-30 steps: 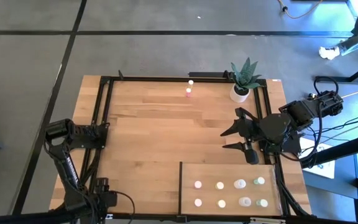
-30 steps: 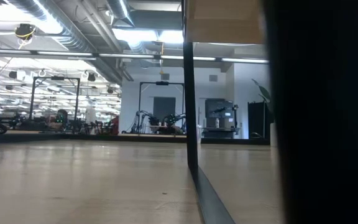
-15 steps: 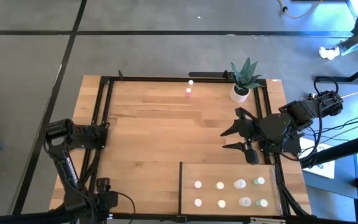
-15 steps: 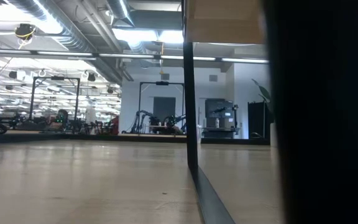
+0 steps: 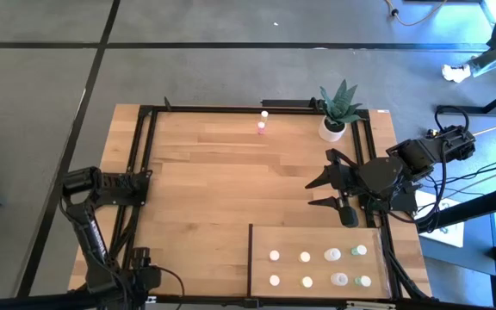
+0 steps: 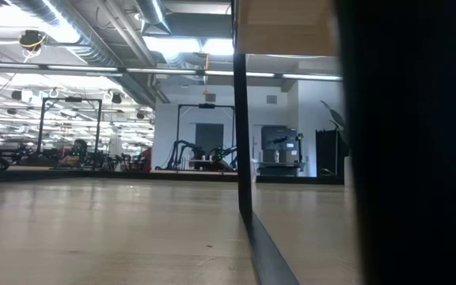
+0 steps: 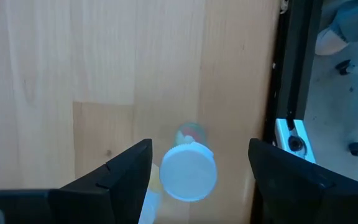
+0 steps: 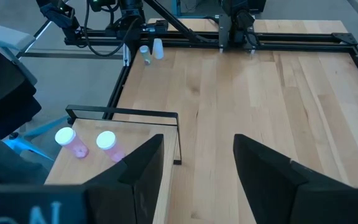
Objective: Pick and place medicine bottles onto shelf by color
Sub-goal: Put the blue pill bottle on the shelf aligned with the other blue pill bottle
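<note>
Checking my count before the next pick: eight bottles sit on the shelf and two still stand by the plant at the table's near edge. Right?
Not quite. The two bottles stand by the plant at the far edge, not the near one; the high view shows it. Eight on the shelf is correct.

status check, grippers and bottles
Right gripper open, empty, hovering beside the shelf. Left gripper open, hanging above a bottle, not gripping. Eight bottles on shelf, two left at the table's far edge. Nothing in the way.
</note>
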`<move>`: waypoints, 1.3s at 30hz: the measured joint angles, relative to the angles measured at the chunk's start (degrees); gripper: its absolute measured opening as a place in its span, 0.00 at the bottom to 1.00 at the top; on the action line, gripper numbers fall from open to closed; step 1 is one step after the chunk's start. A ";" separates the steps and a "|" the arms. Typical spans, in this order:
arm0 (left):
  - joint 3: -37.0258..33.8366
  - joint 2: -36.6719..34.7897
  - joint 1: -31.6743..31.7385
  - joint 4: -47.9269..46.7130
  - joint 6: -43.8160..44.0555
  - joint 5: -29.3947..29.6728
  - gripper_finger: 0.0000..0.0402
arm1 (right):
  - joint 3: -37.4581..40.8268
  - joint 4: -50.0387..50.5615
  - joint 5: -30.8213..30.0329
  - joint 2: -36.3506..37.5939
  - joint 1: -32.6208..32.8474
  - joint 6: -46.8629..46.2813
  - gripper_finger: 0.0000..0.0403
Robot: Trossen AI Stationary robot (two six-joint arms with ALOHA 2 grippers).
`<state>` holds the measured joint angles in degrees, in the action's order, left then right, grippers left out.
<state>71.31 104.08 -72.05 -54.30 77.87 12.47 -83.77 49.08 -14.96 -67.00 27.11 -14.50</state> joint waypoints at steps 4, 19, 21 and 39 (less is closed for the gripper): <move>0.00 0.23 0.02 -0.09 0.02 -0.02 0.64 | 0.00 0.00 0.00 0.00 0.00 0.00 0.48; 0.00 0.23 0.00 -0.39 0.00 -0.11 0.55 | 0.00 -0.01 -0.02 0.00 0.00 0.00 0.48; 0.00 0.23 0.00 -0.39 0.00 -0.13 0.52 | 0.00 -0.02 -0.02 0.00 -0.02 0.00 0.48; 0.00 0.23 0.00 -0.35 0.03 -0.13 0.30 | 0.00 -0.02 0.00 0.00 0.00 0.00 0.48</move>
<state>71.31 104.31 -72.05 -54.65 77.89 12.34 -83.77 49.06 -14.96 -67.00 27.11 -14.50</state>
